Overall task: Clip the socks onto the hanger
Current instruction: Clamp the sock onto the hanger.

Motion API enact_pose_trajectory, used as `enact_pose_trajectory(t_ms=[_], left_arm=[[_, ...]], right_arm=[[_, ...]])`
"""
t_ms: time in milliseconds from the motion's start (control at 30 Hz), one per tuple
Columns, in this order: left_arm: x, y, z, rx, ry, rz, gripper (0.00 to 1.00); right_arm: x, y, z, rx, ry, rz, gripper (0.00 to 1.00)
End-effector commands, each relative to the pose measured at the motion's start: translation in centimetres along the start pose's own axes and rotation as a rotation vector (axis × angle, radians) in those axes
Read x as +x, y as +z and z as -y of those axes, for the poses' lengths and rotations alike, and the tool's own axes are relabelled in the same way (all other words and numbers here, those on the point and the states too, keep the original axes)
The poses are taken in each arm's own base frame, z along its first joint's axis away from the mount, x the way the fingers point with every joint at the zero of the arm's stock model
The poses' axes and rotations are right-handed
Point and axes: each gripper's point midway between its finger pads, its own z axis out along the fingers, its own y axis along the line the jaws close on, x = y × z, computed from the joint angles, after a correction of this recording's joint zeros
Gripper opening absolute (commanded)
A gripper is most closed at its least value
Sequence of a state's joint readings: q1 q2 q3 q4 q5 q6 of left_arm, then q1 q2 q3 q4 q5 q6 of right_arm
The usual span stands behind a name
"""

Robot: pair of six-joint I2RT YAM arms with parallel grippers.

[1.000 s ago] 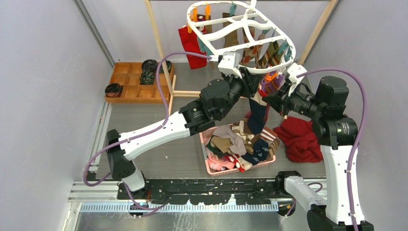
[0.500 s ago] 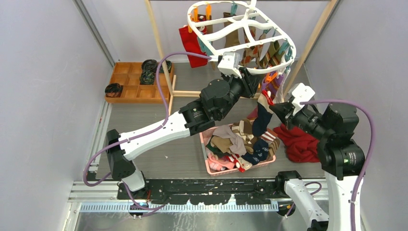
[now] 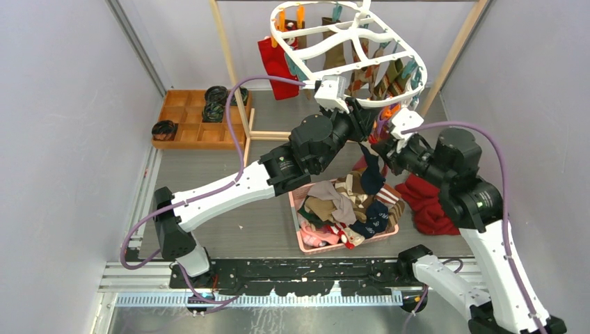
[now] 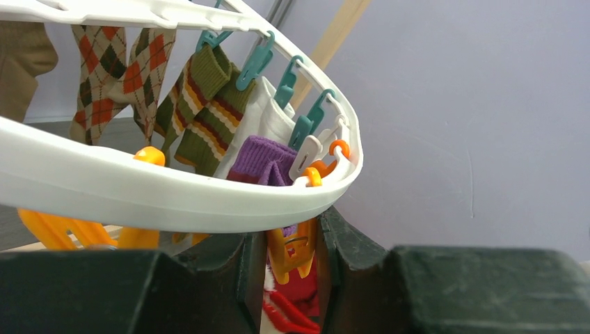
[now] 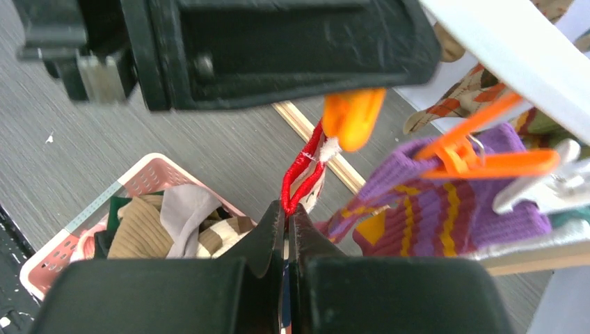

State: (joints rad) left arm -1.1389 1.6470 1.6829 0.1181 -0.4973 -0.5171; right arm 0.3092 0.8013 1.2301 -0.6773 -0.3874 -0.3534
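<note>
The left gripper (image 4: 291, 236) is squeezing an orange peg (image 4: 289, 256) while the right gripper (image 5: 286, 212), pinching a red sock cuff (image 5: 300, 167), is risking feeding it beside the peg's mouth.

My left arm (image 3: 222, 191), my right arm (image 3: 497, 243): white shell links, black round joint housings. Purple cable (image 3: 123, 252) looped along each. White camera block (image 3: 332, 92) per wrist. Left tool (image 4: 287, 229), right tool (image 5: 286, 209): matte black, blocky fingers.

hanger rim (image 4: 139, 188) overhead, hung socks (image 4: 202, 104) behind, basket (image 5: 49, 268) beneath
</note>
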Motion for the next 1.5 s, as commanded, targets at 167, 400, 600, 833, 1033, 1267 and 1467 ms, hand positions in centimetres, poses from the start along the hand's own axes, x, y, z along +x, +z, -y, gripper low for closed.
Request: enact_pose_trajectory(t_ms=[167, 400, 600, 833, 1033, 1267, 1467], left_arm=[[-4.1, -1.0, 0.1, -0.026, -0.06, 0.095, 0.0], [-4.3, -1.2, -0.1, -0.033, -0.059, 0.097, 0.0], [-4.0, -1.1, -0.1, -0.035, -0.061, 0.094, 0.0], [-4.0, -1.0, -0.1, -0.036, -0.059, 0.092, 0.0], [-3.8, -0.9, -0.1, -0.036, -0.063, 0.088, 0.0], [-3.8, -0.7, 0.0, -0.035, -0.071, 0.089, 0.0], [-4.1, -0.7, 0.1, -0.035, -0.079, 0.098, 0.0]], right_arm=[[-3.3, 1.7, 1.1, 0.145, -0.041, 0.055, 0.01], [-3.5, 0.5, 2.1, 0.228, -0.023, 0.068, 0.01], [-4.1, -0.1, 2.5, 0.253, -0.012, 0.093, 0.01], [-4.3, 0.3, 2.5, 0.255, -0.003, 0.109, 0.01], [-5.0, 0.4, 2.7, 0.258, -0.003, 0.131, 0.01], [-5.1, 0.2, 2.2, 0.233, -0.007, 0.135, 0.01], [-4.5, 0.2, 1.6, 0.208, 0.0, 0.12, 0.01]])
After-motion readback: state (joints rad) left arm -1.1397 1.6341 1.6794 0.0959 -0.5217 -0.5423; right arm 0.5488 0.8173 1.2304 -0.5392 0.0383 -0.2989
